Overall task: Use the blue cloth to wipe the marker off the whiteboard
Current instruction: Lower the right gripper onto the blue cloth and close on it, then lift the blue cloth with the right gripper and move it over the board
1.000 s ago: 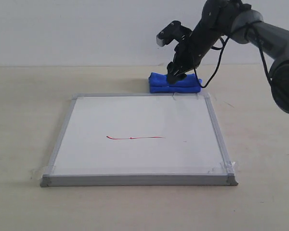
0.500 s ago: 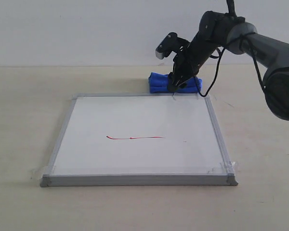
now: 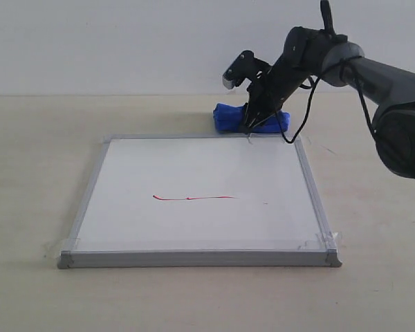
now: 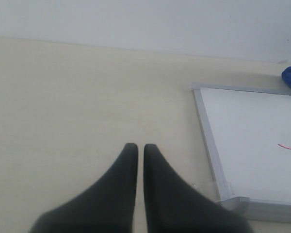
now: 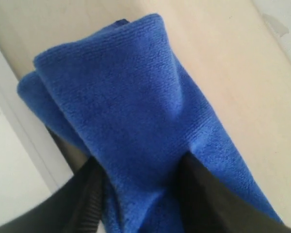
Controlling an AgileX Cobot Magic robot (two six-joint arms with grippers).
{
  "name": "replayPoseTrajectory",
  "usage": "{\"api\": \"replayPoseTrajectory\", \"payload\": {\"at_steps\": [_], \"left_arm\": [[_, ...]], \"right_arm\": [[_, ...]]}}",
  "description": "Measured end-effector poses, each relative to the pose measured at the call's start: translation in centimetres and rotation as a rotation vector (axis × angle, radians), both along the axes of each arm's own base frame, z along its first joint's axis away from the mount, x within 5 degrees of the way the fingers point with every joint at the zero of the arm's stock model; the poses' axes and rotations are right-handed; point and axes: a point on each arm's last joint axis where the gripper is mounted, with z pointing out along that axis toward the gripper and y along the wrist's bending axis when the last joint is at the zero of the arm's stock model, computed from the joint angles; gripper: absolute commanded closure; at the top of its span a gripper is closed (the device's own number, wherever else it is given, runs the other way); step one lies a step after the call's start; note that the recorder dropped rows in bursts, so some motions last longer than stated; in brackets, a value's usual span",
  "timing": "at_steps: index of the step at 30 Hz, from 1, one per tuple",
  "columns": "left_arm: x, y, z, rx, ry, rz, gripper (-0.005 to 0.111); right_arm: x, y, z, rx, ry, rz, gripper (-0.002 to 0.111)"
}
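Note:
The whiteboard (image 3: 194, 166) lies flat on the table, with the red marker line (image 3: 194, 198) across its middle. Just behind its far edge sits the blue cloth (image 3: 227, 117). My right gripper (image 3: 247, 126) is pressed down into it. In the right wrist view the cloth (image 5: 136, 97) bunches between the two dark fingers (image 5: 87, 189), which pinch it, right beside the board's frame (image 5: 24, 131). My left gripper (image 4: 137, 146) is shut and empty, hovering over bare table near a board corner (image 4: 230, 191); it is out of the exterior view.
A black cable (image 3: 301, 114) loops from the right arm down beside the cloth. Pale tabletop (image 3: 41, 138) surrounds the board, and a white wall (image 3: 124, 41) stands behind. Clear tape (image 3: 328, 238) marks the board's corners.
The right gripper has dropped lower and slightly back onto the cloth, flattening and squeezing it. The board, marker line and left gripper have not moved.

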Motion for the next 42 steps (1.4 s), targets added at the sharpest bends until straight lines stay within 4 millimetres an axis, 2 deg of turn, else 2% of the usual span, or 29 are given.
{"api": "replayPoseTrajectory", "payload": {"at_steps": [4, 13, 16, 22, 25, 27, 37, 42], "left_arm": [[0.0, 0.0, 0.0, 0.000, 0.000, 0.000, 0.102], [0.0, 0.0, 0.0, 0.000, 0.000, 0.000, 0.102], [0.0, 0.0, 0.0, 0.000, 0.000, 0.000, 0.102], [0.0, 0.0, 0.0, 0.000, 0.000, 0.000, 0.102], [0.0, 0.0, 0.0, 0.000, 0.000, 0.000, 0.102], [0.0, 0.0, 0.0, 0.000, 0.000, 0.000, 0.102], [0.0, 0.0, 0.0, 0.000, 0.000, 0.000, 0.102], [0.0, 0.0, 0.0, 0.000, 0.000, 0.000, 0.102]], "right_arm": [[0.0, 0.0, -0.1, 0.001, 0.000, 0.001, 0.109], [0.1, 0.0, 0.4, 0.028, 0.010, -0.041, 0.109], [0.1, 0.0, 2.0, 0.049, -0.006, -0.073, 0.109], [-0.6, -0.1, 9.0, 0.120, -0.100, -0.146, 0.109], [-1.3, -0.1, 11.3, 0.144, -0.101, -0.168, 0.109], [-1.7, -0.1, 11.8, 0.151, -0.068, -0.174, 0.109], [-4.2, -0.4, 12.1, 0.150, 0.083, -0.217, 0.109], [-6.6, -0.7, 12.9, 0.154, 0.100, -0.235, 0.109]]}}
